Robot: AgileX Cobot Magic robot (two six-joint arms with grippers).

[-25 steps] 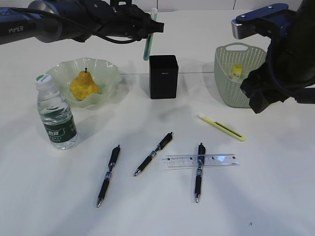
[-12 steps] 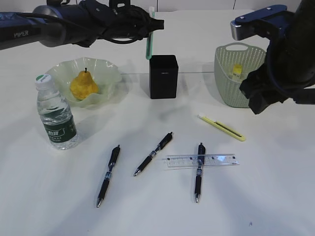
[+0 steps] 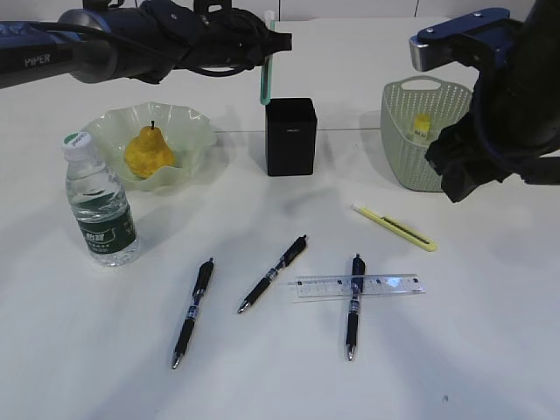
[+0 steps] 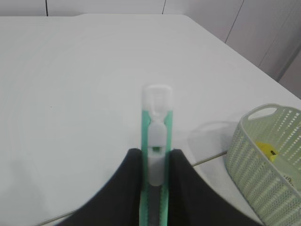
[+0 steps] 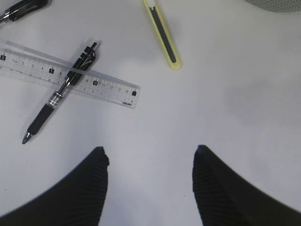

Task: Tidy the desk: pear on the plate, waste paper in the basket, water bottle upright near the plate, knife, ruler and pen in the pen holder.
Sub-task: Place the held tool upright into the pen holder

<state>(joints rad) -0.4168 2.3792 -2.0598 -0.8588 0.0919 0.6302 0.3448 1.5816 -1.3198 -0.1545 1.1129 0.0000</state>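
Green knife pinched in left gripper above holder; should be lowered vertically, centred, then released. Right gripper open, empty.

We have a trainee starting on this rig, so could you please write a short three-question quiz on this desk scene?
1. True or false: the pear lies on the plate.
2. How many pens lie on the desk?
3. What does the left pincer hold above the pen holder: A) ruler, B) green knife, C) water bottle?

Key: 1 true; 2 three; 3 B.
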